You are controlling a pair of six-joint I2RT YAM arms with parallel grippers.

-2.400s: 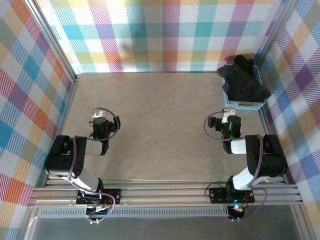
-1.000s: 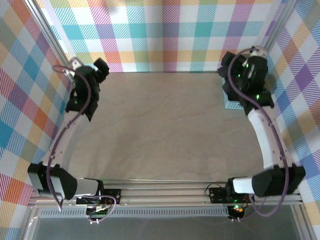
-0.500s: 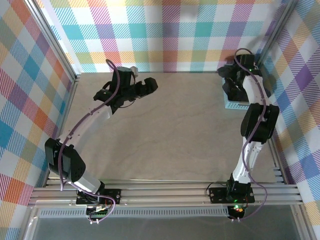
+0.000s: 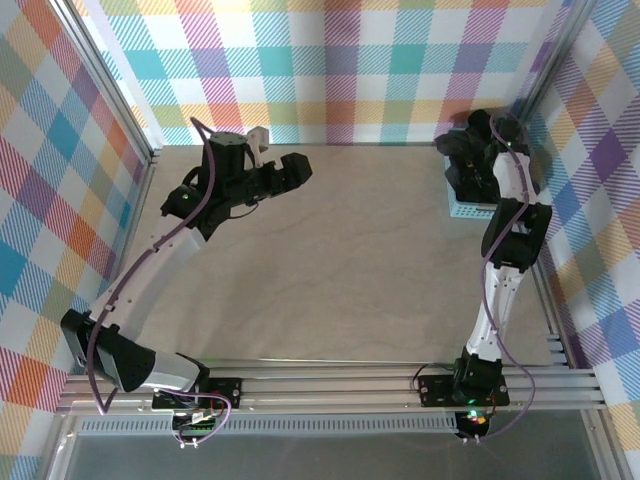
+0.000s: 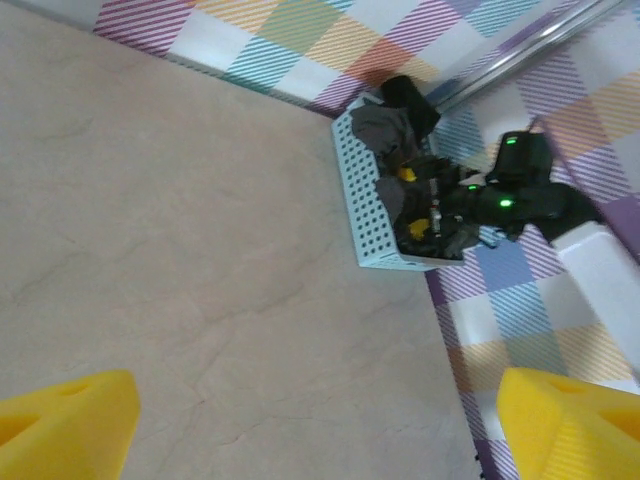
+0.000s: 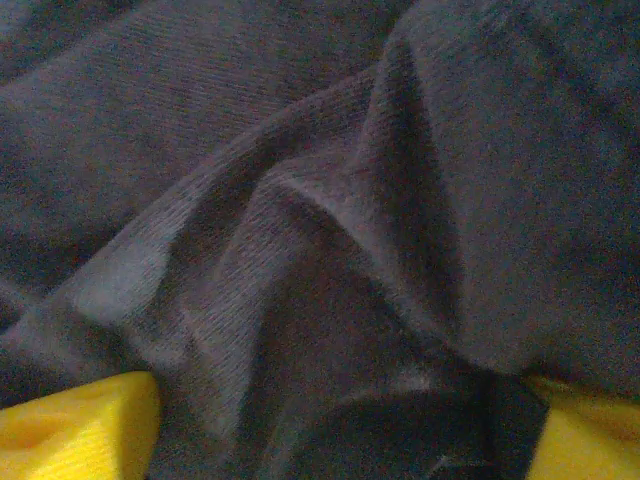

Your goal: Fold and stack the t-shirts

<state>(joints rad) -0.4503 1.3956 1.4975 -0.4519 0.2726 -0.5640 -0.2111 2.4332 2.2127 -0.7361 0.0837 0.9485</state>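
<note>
The t-shirts (image 4: 462,168) are a crumpled black heap in the light blue lattice basket (image 4: 470,211) at the table's far right corner. My right gripper (image 4: 482,152) is down in that heap. In the right wrist view its yellow fingertips (image 6: 82,425) stand wide apart, open, with dark folds of t-shirt (image 6: 300,200) pressed between them. My left gripper (image 4: 292,169) hangs over the far middle-left of the table, pointing right. In the left wrist view it (image 5: 315,425) is open with nothing between its fingers, and it looks across at the basket (image 5: 368,215) and the t-shirts (image 5: 385,128).
Bare beige tabletop (image 4: 330,270) spreads between the arms. Checked walls with metal rails (image 4: 110,90) close in the left, back and right sides. The basket sits tight against the right wall (image 4: 560,170).
The right gripper has sunk deeper into the heap in the basket and its jaws have narrowed somewhat. The left arm has swung in from the left wall and now holds over the table.
</note>
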